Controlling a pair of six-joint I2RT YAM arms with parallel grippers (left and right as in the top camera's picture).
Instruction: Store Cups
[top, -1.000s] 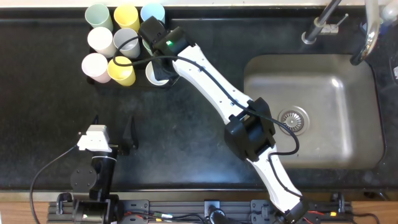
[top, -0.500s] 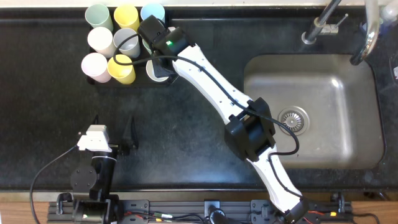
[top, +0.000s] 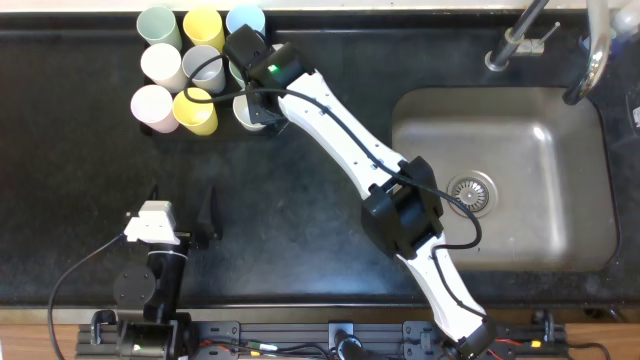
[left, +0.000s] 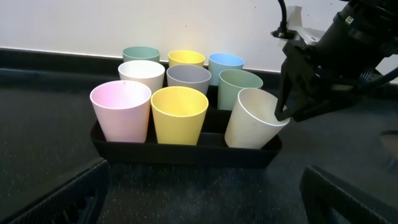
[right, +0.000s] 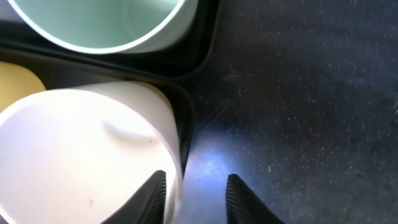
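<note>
Right jaws narrowly astride white cup

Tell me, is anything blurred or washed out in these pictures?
Right wrist view: the white cup is so near that it looks soft and glaringly bright, with a bluish sheen on the countertop beside it. Left wrist view: cups sharp, the fingers of the left pincer dark blurs. Top view: the sink shines softly.

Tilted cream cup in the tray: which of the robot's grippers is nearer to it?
Right. The right gripper straddles the cream cup at its rim; the left gripper is well back from the tray, over the counter.
</note>
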